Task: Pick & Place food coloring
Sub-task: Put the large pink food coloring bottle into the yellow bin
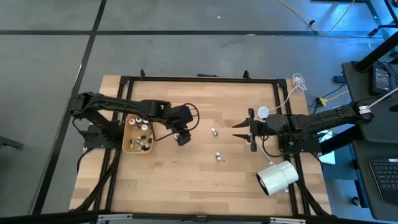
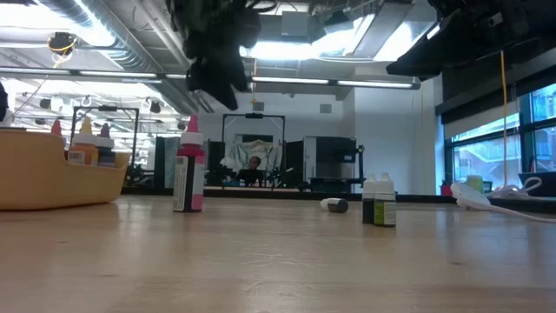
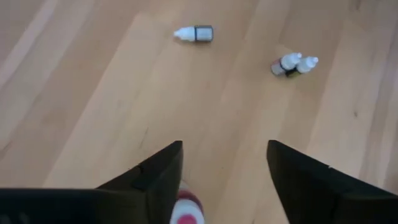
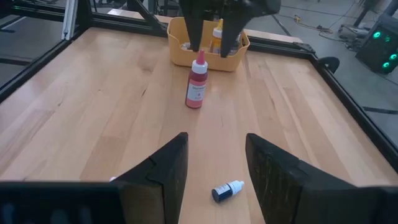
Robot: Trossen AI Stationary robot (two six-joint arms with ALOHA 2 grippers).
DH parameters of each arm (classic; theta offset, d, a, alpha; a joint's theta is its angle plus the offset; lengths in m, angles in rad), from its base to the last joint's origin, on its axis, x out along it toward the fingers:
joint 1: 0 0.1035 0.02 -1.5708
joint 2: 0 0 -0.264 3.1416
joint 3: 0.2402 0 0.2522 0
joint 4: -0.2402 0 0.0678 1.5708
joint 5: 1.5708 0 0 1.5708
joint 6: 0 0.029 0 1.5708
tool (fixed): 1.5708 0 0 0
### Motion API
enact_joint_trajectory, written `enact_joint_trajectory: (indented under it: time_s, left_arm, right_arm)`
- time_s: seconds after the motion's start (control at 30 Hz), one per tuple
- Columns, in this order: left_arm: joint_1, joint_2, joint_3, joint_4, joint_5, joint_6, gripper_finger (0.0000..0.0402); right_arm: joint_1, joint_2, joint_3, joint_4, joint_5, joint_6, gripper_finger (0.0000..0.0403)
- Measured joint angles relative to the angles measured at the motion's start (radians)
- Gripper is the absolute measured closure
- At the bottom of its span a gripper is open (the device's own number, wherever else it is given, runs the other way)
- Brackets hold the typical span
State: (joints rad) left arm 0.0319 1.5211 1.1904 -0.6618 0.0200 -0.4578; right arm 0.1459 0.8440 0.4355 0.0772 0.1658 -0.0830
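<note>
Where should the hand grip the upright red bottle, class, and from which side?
Grip the red bottle across its body just below the cap, coming straight down. It stands upright and free, and the left hand hangs open directly above it.

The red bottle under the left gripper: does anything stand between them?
Nothing visible does. The left gripper hangs open straight above the upright red bottle, with only air between. The tray stands behind.

An industrial lab: exposed ceiling ducts [image 2: 104, 39], metal equipment racks [image 2: 252, 148] and a black-framed wooden workbench [image 1: 199, 162].
</note>
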Motion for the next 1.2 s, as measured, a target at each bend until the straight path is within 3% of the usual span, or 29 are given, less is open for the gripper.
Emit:
enact_joint_trajectory:
  time_s: [0.17,0.33,0.8,1.2]
  left_arm:
    - [0.018,0.002,0.000,-0.014,0.006,0.029,0.0150]
    - [0.018,0.002,0.000,-0.040,-0.003,0.036,0.0151]
    - [-0.066,0.055,0.000,-0.178,-0.145,0.060,0.0153]
    - [-0.073,0.122,0.000,-0.272,-0.130,0.056,0.0155]
  right_arm:
    - [0.000,0.000,0.000,-0.002,0.000,0.000,0.0240]
    - [0.000,0.000,0.000,-0.002,0.000,-0.001,0.0240]
    - [0.000,0.000,0.000,-0.002,0.000,-0.004,0.0240]
    - [0.000,0.000,0.000,-0.001,0.000,-0.003,0.0240]
